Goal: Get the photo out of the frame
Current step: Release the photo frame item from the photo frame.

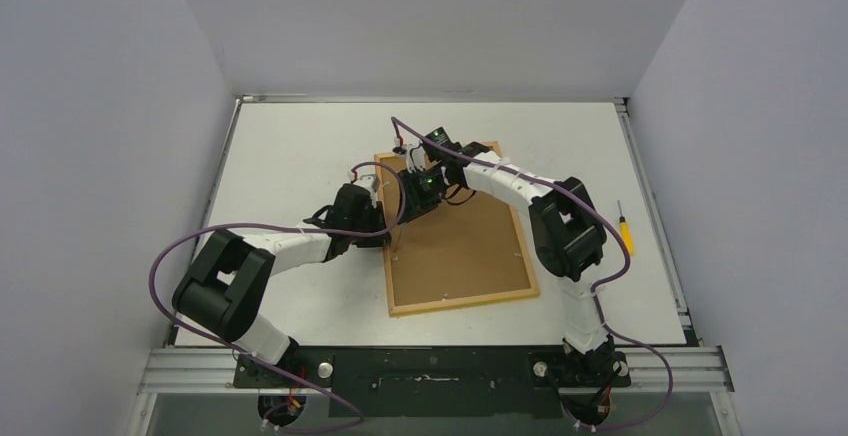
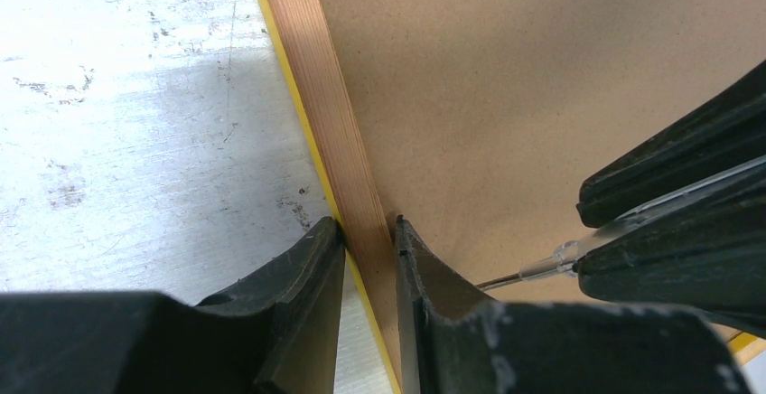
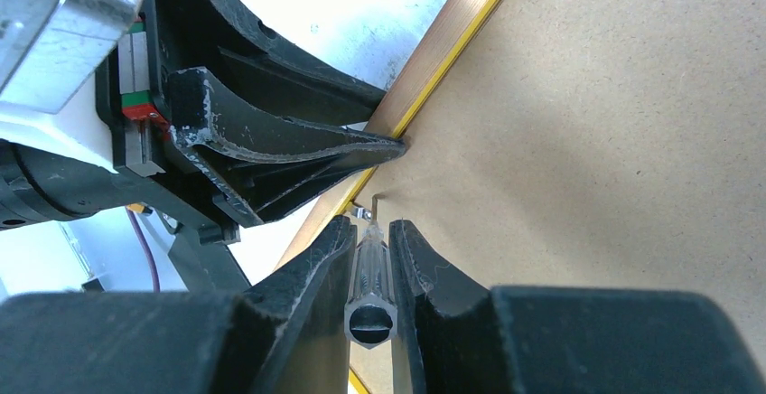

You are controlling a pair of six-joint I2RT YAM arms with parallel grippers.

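Early days: the frame [image 1: 462, 303] lies face down on the worktop [image 1: 300, 146], backing [image 1: 460, 246] on and photo hidden beneath, left pincer [image 2: 368, 231] clamped on its wood rim [image 2: 334, 123], right pincer [image 3: 370, 227] gripping a clear-handled screwdriver [image 3: 370, 276] tipped at a metal tab [image 3: 368, 202].

A white table [image 1: 300, 146] takes up the bottom of a small booth. Three plain, pale grey-lilac walls close it in: the back wall [image 1: 430, 16] straight across the far edge, the left wall [image 1: 100, 156] and the right wall [image 1: 760, 156] widening toward the camera. A thin metal trim [image 1: 430, 98] runs along the table's far edge, and a ribbed aluminium rail [image 1: 440, 366] spans the near edge. Seen close from the left wrist, the table's surface is scuffed and scratched, with grey smudges. The light is soft and even — shadows stay faint.
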